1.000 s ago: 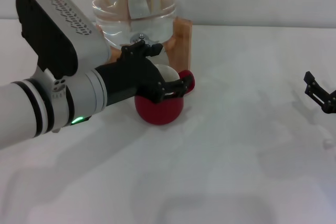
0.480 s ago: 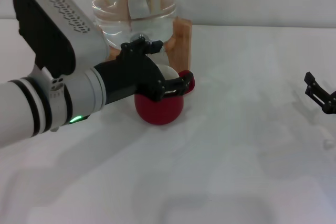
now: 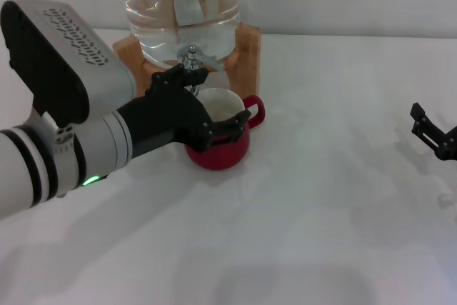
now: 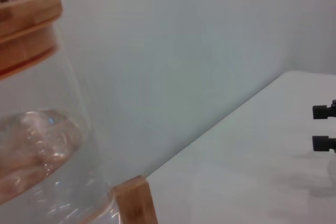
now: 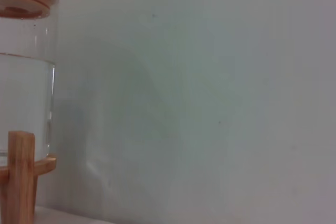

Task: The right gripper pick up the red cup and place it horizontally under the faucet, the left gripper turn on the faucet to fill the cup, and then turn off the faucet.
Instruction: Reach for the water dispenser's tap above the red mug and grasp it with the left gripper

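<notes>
The red cup (image 3: 225,149) stands upright on the white table directly below the chrome faucet (image 3: 191,55), cream inside showing and handle to the right. My left gripper (image 3: 208,99) is open: one finger reaches up beside the faucet and another lies across the cup's rim. It holds nothing. Part of the faucet's lever is hidden by these fingers. My right gripper (image 3: 430,131) hangs open and apart at the table's far right edge. It also shows in the left wrist view as the right gripper (image 4: 324,127), two black tips with a gap.
The clear water jug (image 3: 178,5) sits in a wooden stand (image 3: 246,51) at the back of the white table (image 3: 321,233). The wrist views show the jug (image 4: 31,145), its stand (image 4: 136,203) and the jug (image 5: 23,103) before a pale wall.
My left arm has drawn back to the left, its fingers coming off the faucet area. More of the cup's rim and the stand now shows. The right gripper barely moved.
</notes>
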`<action>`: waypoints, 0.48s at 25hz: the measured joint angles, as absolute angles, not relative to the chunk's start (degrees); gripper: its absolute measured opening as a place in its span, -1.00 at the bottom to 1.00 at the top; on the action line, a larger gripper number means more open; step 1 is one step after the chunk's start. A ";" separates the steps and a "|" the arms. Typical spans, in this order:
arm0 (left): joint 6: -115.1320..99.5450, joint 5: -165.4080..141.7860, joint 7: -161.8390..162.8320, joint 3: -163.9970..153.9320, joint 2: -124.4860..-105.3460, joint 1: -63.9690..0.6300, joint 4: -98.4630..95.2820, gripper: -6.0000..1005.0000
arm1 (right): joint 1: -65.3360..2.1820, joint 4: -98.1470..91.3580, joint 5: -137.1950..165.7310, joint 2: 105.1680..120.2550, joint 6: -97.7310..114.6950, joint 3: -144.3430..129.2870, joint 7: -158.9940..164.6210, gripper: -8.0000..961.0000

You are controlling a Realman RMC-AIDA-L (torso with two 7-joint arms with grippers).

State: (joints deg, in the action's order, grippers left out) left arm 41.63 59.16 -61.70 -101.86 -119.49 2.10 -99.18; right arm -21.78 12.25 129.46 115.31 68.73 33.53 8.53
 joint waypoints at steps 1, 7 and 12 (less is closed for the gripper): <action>41.58 58.97 -61.70 -101.87 -119.51 2.12 -99.18 0.75 | -21.71 12.24 129.46 115.32 68.73 33.53 8.52 0.80; 39.12 57.33 -61.65 -102.43 -119.44 2.25 -99.23 0.75 | -21.60 12.27 129.46 115.31 68.73 33.54 8.53 0.80; 38.72 57.04 -61.64 -102.23 -119.42 1.73 -98.98 0.75 | -21.52 12.34 129.46 115.31 68.73 33.57 8.52 0.79</action>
State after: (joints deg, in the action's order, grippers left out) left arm 38.72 57.04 -61.64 -102.23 -119.42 1.73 -98.98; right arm -21.52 12.34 129.46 115.31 68.73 33.57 8.52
